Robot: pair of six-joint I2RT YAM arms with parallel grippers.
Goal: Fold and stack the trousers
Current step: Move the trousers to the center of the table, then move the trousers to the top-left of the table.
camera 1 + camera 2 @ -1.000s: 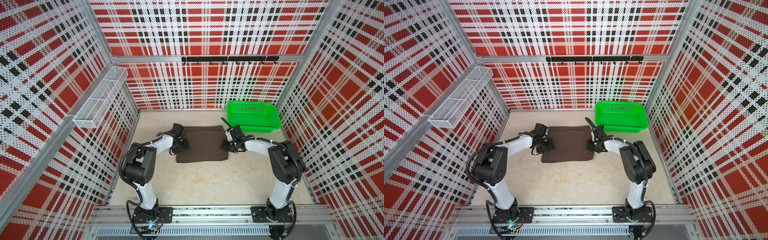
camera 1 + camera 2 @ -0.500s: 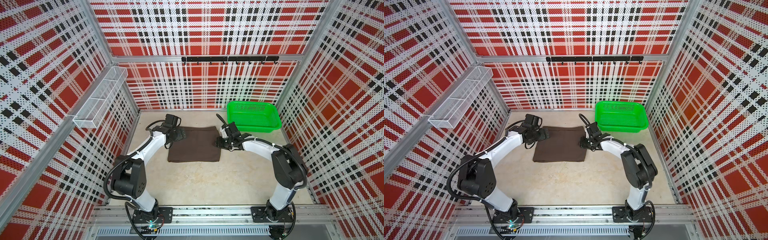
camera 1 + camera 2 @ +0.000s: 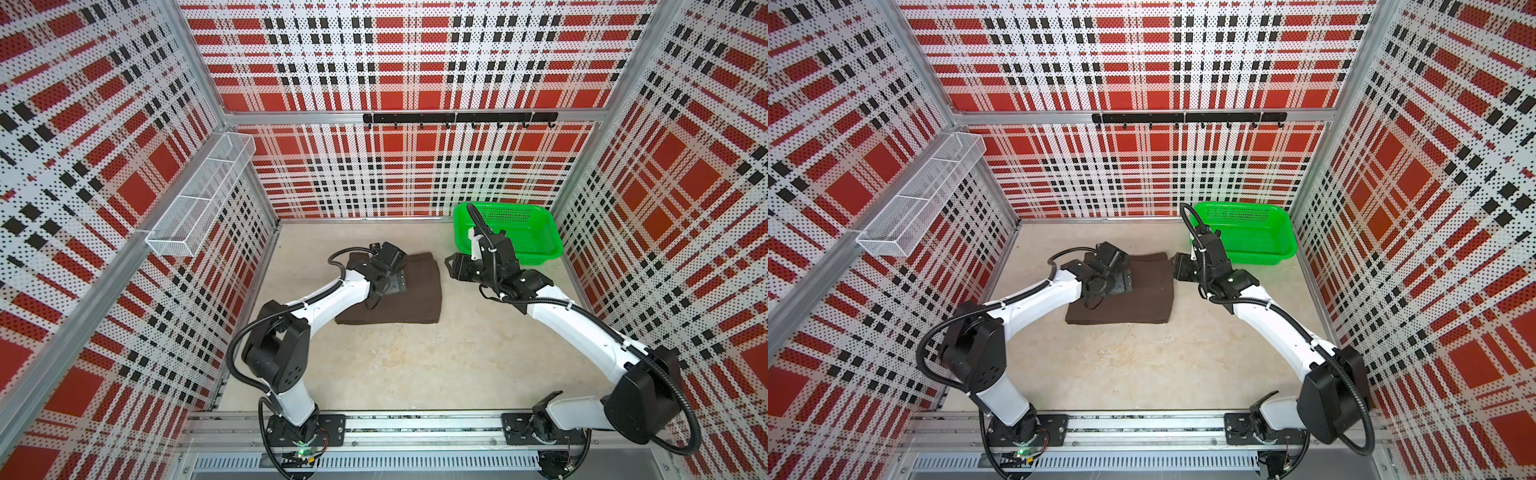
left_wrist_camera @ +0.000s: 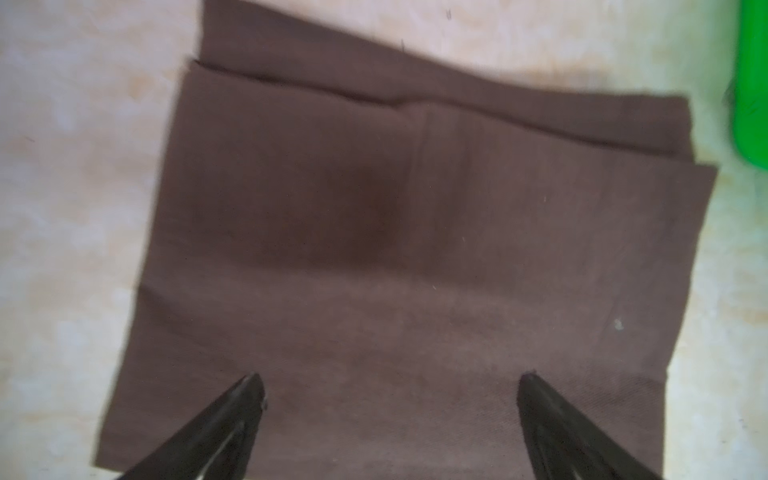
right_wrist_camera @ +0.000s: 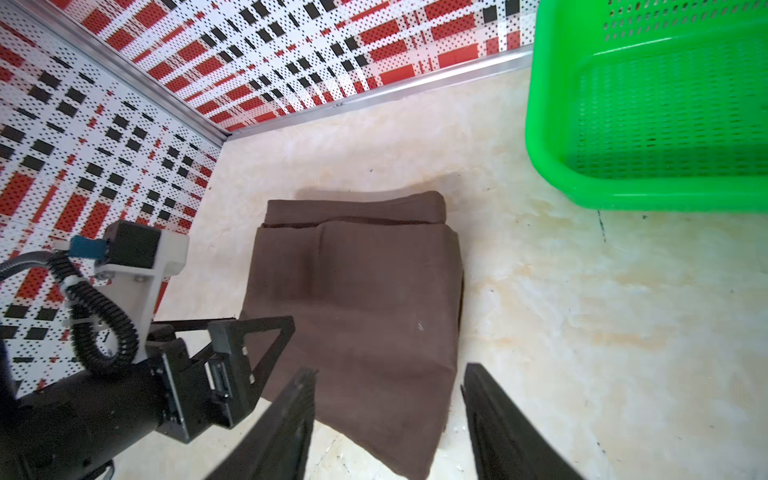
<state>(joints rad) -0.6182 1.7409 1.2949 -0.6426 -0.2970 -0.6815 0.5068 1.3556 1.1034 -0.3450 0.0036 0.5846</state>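
The trousers (image 3: 415,303) (image 3: 1142,303) lie folded into a thick dark brown rectangle on the table, toward the back and left of centre. My left gripper (image 3: 395,284) (image 3: 1121,284) hovers over their left half. In the left wrist view it (image 4: 390,382) is wide open, with only the cloth (image 4: 374,228) below and nothing between the fingers. My right gripper (image 3: 451,266) (image 3: 1177,266) hangs just off the trousers' far right corner. In the right wrist view it (image 5: 389,372) stands open above the cloth's (image 5: 357,291) near edge and holds nothing.
A bright green mesh basket (image 3: 503,206) (image 3: 1237,204) (image 5: 552,174) stands at the back right, close behind my right wrist. A white wire shelf (image 3: 199,195) hangs on the left wall and a black hook rail (image 3: 457,118) on the back wall.
The folded trousers slid left between the earliest frames and half a second ago. Both grippers have opened; the left now hangs over the cloth, the right has drawn off its right edge.
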